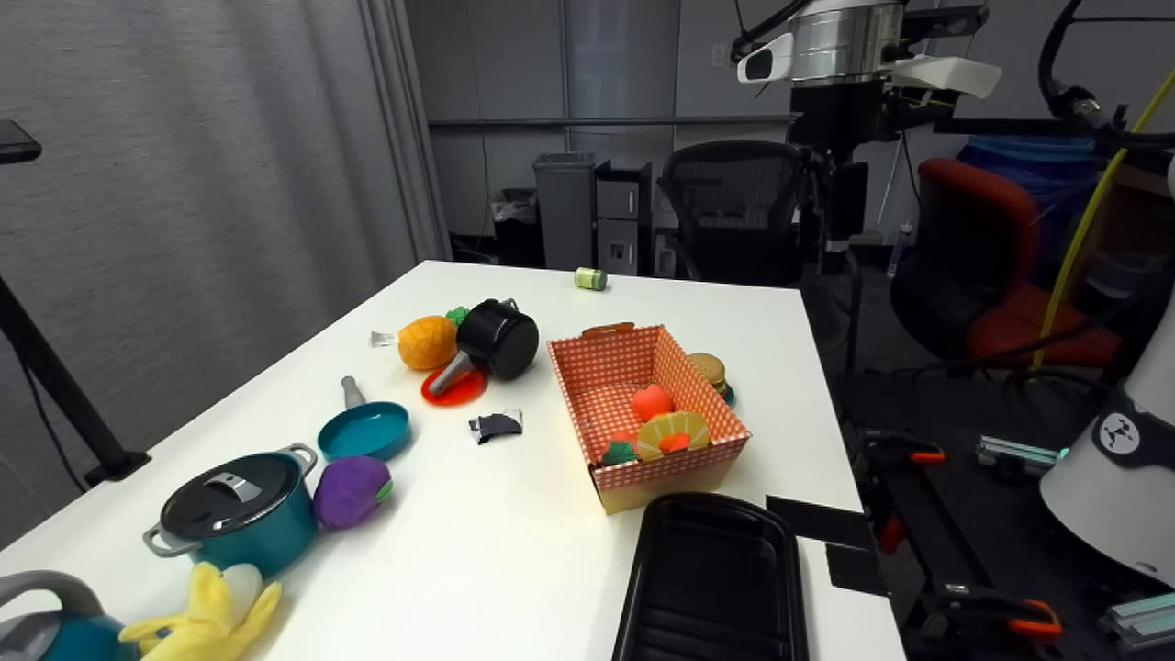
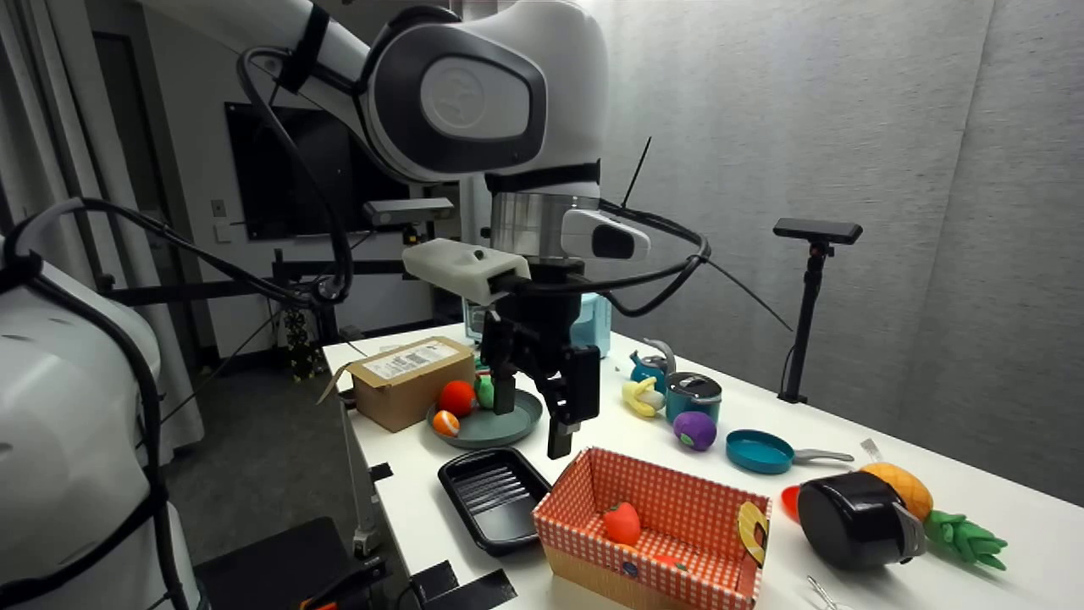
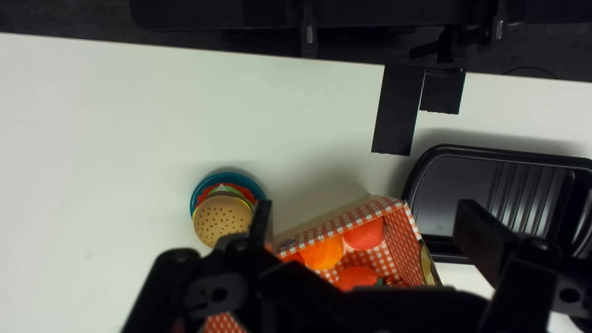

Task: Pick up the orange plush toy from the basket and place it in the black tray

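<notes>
The orange plush toy (image 3: 322,253) lies in the basket (image 3: 400,240) in the wrist view, against one long wall between round red toys. The checkered basket also stands on the table in both exterior views (image 1: 675,479) (image 2: 593,563), and in one of them its walls mostly hide the orange toy. The black tray (image 1: 711,578) is beside the basket's short end; it also shows in an exterior view (image 2: 500,512) and the wrist view (image 3: 462,189). My gripper (image 2: 532,424) is open and empty, high above the table near basket and tray. Its fingers are wide apart in the wrist view (image 3: 370,226).
A toy burger (image 3: 222,217) on a small teal plate stands beside the basket. A black pot (image 1: 500,340), teal pan (image 1: 365,431), eggplant (image 1: 351,493) and teal pot (image 1: 248,509) stand across the table. A cardboard box (image 2: 415,381) and grey plate (image 2: 487,430) are past the tray.
</notes>
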Controlling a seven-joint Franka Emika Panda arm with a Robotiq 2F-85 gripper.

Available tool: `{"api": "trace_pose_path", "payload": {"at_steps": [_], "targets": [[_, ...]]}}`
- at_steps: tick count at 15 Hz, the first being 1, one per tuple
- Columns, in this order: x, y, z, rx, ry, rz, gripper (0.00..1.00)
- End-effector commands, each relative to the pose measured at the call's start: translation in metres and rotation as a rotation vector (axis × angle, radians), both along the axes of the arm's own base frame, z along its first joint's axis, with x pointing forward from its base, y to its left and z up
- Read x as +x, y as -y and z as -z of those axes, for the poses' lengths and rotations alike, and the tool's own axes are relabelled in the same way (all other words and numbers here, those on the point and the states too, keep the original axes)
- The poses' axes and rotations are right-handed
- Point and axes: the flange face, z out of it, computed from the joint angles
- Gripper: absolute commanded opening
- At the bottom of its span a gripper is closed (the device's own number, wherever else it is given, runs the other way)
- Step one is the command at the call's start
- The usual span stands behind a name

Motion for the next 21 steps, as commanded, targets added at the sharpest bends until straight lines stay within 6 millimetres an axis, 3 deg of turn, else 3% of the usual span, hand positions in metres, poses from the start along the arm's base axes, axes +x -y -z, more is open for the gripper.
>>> {"api": "trace_pose_path", "payload": {"at_steps": [1,6,12,21], "targets": [[0.0,0.0,0.0,0.0,-0.001,0.0,1.0],[0.019,0.001,0.001,-0.042,-0.022,-0.032,1.0],[0.064,-0.011,0.006,-0.123,-0.085,-0.131,1.0],[0.134,-0.035,0.055,-0.16,-0.141,-0.242,1.0]]}}
